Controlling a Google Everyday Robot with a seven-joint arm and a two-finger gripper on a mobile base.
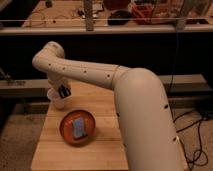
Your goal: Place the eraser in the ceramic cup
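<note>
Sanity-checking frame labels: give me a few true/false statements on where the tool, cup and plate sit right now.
1. The tool is at the ceramic cup. True.
2. The orange plate holds a blue sponge. True.
3. The cup stands on the plate. False: it stands on the wooden table, beyond the plate's far-left edge.
4. The tool hangs over the table's right edge. False: it is near the far-left corner.
5. The sponge lies in the cup. False: it lies on the plate.

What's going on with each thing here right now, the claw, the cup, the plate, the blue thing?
Gripper: pointing down, right at the cup's rim.
Cup: upright at the table's back left corner, beside the plate.
Plate: flat on the table, holding the sponge.
Sponge: lying on the plate.
Table: wooden, carrying cup and plate.
Eraser: cannot be made out.
</note>
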